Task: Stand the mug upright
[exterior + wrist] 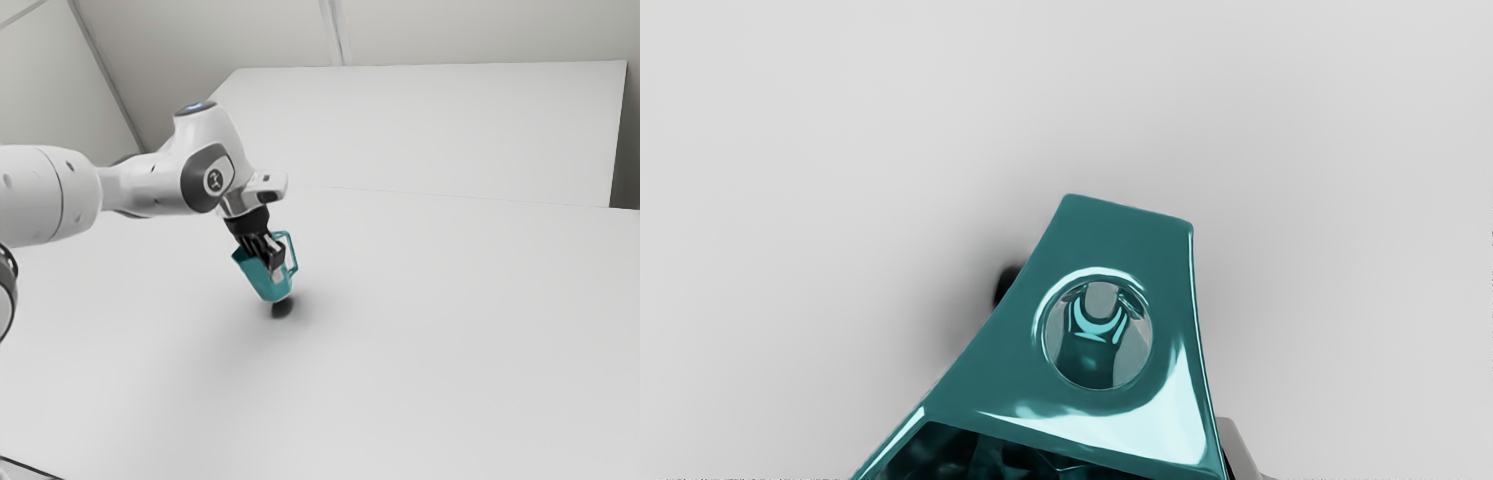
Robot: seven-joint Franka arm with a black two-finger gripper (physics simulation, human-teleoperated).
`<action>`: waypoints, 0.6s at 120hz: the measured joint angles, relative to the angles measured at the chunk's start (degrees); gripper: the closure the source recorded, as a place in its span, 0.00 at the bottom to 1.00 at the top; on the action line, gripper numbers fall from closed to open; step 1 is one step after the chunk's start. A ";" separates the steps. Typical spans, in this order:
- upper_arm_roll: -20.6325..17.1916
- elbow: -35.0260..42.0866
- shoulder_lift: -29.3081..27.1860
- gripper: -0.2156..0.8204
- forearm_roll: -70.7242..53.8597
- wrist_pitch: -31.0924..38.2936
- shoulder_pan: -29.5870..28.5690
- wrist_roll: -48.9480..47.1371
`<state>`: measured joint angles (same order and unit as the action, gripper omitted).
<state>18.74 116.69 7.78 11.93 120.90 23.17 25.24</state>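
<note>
While the gripper (pixel 274 265) appears to pinch the mug (pixel 270 289) between its fingers, the mug hangs tilted just above the table (pixel 420 330), mouth higher than base, dark shadow (pixel 283 309) on the table below. Lift looks done, righting partly so. Left to do: level the base to the table, lower, let go, back away.
</note>
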 joint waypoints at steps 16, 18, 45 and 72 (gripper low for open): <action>-0.14 1.31 -0.68 0.97 -0.51 0.40 0.09 -1.81; -0.14 1.61 -0.95 0.97 -0.78 0.44 0.14 -2.08; -0.14 2.97 -1.51 0.97 -2.42 0.76 0.38 -5.09; -0.13 2.74 0.08 0.97 -2.71 1.83 0.26 -7.19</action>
<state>18.60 119.42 7.87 9.22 122.73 23.43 18.05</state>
